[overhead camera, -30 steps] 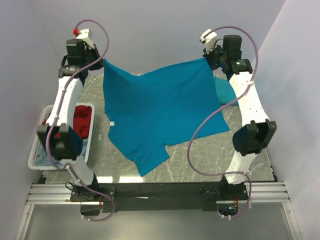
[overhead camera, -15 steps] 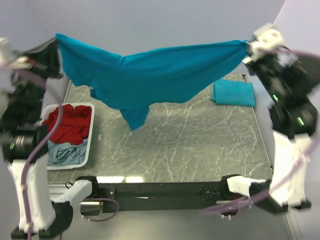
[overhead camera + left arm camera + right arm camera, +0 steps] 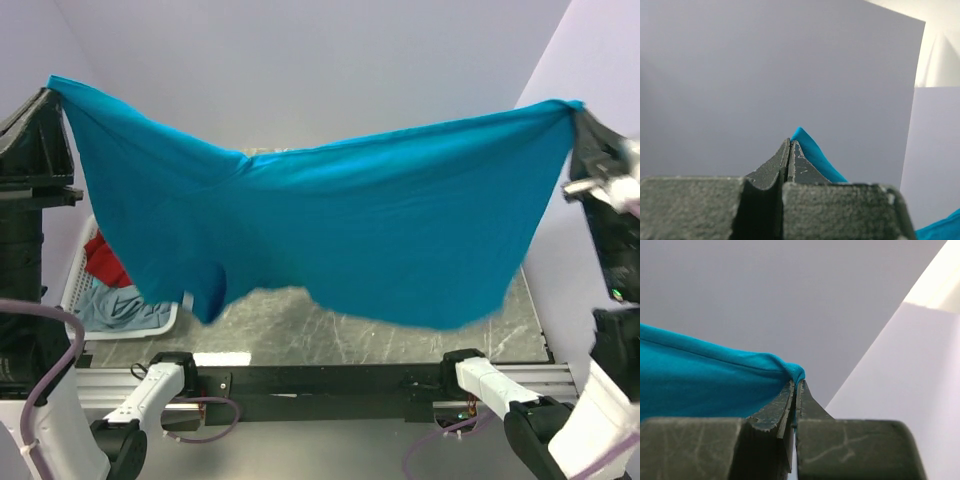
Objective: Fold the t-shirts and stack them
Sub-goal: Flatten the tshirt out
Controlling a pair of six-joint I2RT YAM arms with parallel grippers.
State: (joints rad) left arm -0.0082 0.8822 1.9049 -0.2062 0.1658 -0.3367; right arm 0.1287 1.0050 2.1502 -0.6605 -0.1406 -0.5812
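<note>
Spreading step: left gripper (image 3: 50,84) and right gripper (image 3: 577,108) each clamped on a corner of teal t-shirt (image 3: 340,220), stretched above bench (image 3: 300,322). Next, judged: lay it flat for folding.

My left gripper (image 3: 47,92) and right gripper (image 3: 578,110) are now raised from low over the table (image 3: 340,335) to close under the overhead camera. The teal t-shirt (image 3: 330,230) no longer drapes on the table. It hangs clear, stretched between them, now screening part of the basket (image 3: 72,290).
</note>
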